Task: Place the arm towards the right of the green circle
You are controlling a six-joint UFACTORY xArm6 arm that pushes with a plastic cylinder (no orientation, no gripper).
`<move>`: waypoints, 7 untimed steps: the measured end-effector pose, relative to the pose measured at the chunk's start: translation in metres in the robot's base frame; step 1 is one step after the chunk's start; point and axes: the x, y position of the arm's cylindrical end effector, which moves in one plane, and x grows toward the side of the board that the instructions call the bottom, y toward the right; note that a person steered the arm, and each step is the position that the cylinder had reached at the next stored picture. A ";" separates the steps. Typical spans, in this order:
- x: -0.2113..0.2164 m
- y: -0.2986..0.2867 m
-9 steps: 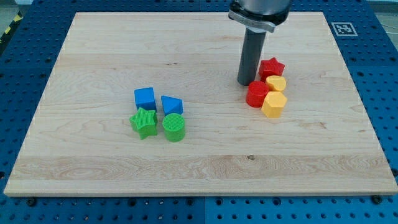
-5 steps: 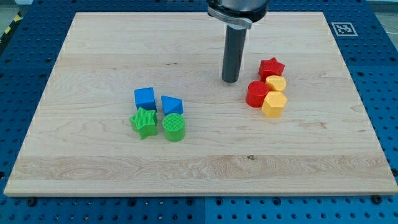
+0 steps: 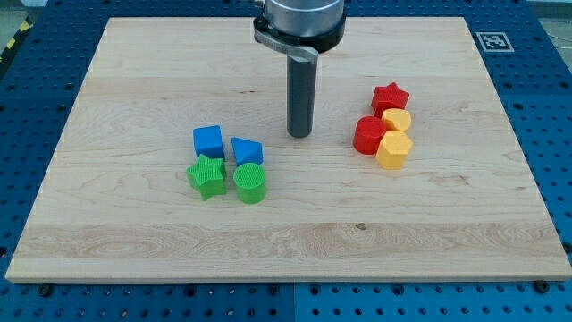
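Dark and straight, the rod descends from the arm's grey collar at the view's top; my tip (image 3: 299,134) rests on the wooden board (image 3: 134,63), free of every block, carrying and touching nothing.

The tip stands in the gap between two clusters. To the view's left and slightly lower lies the first cluster: a blue triangular block (image 3: 247,150) nearest the tip, a blue cube (image 3: 207,140) beside it, a green star (image 3: 206,176) below the cube, and the green circle (image 3: 250,182) below the triangular block. The four sit close together, touching or nearly so. The green circle lies to the lower left of the tip, near but apart. Bare board extends on the circle's right side.

To the view's right lies the second cluster: a red round-bodied block (image 3: 369,135) nearest the tip, a red star (image 3: 390,96) above it, a yellow block (image 3: 397,120) to the right, and a yellow hexagonal block (image 3: 394,150) at the bottom. These are packed in contact.

Both clusters stand well clear of all board edges. The board is light wood with visible grain. It rests on a blue perforated table (image 3: 554,134). A black-and-white marker (image 3: 492,41) lies on the table just outside the board's upper right corner.
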 end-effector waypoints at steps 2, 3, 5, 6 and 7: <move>0.029 0.000; 0.044 0.000; 0.069 0.000; 0.089 0.000; 0.097 0.000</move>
